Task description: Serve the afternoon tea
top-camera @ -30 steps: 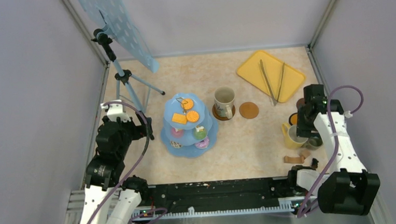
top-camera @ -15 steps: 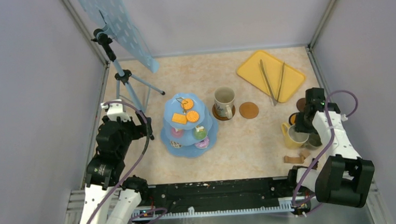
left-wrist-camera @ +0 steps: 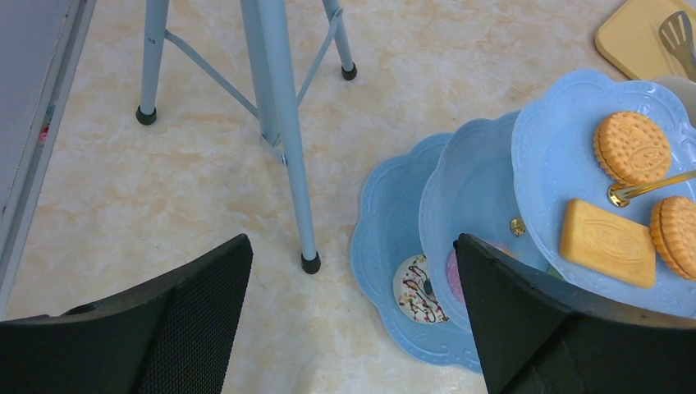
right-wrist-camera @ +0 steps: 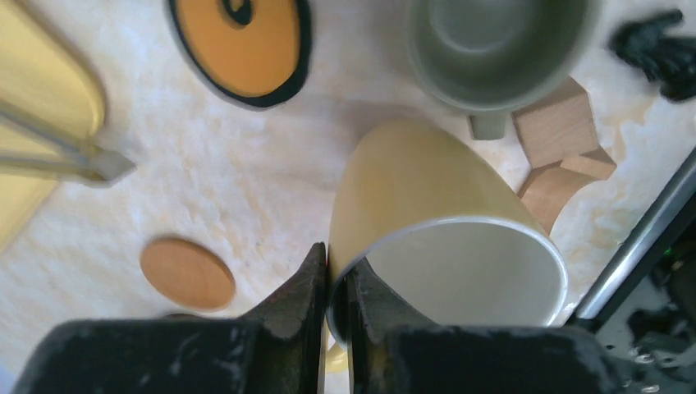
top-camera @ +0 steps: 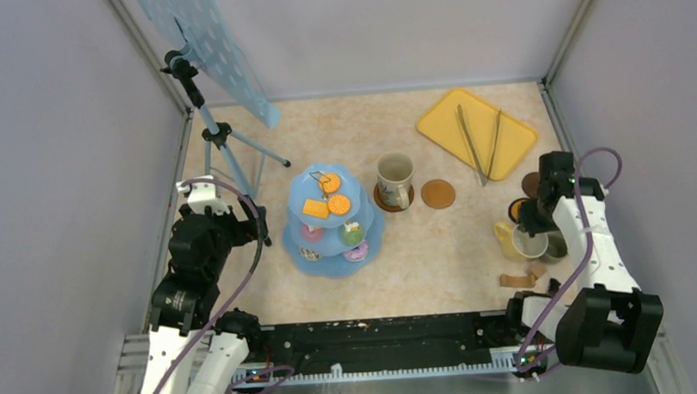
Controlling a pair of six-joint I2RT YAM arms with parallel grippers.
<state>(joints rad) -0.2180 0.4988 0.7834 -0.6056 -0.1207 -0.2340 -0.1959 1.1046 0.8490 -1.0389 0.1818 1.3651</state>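
Right claw (right-wrist-camera: 335,267): clenched on the rim of the yellow mug (right-wrist-camera: 435,213), with 1 finger inside the mouth and 1 against the outer wall.
Yellow mug, position: at the right side of the counter (top-camera: 440,255), directly under the right claw (top-camera: 531,227). Its open mouth faces the wrist camera. I cannot tell whether its base rests on the counter.
Neighbours: the grey mug (right-wrist-camera: 492,49) sits just beyond the yellow mug's far side, with wooden blocks (right-wrist-camera: 566,148) just beside them.
Bare coaster (right-wrist-camera: 187,272): on the counter, to the left of the claw and apart from it.
Beige mug (top-camera: 396,180): upright on its own coaster at mid-counter, just right of the blue tiered stand (top-camera: 334,244).
Left claw (left-wrist-camera: 351,246): released, with 2 fingers spread wide and nothing between them, above the counter beside the stand.
Stand contents: orange biscuits (left-wrist-camera: 632,148) on the top tier and a donut (left-wrist-camera: 418,287) on the lowest.
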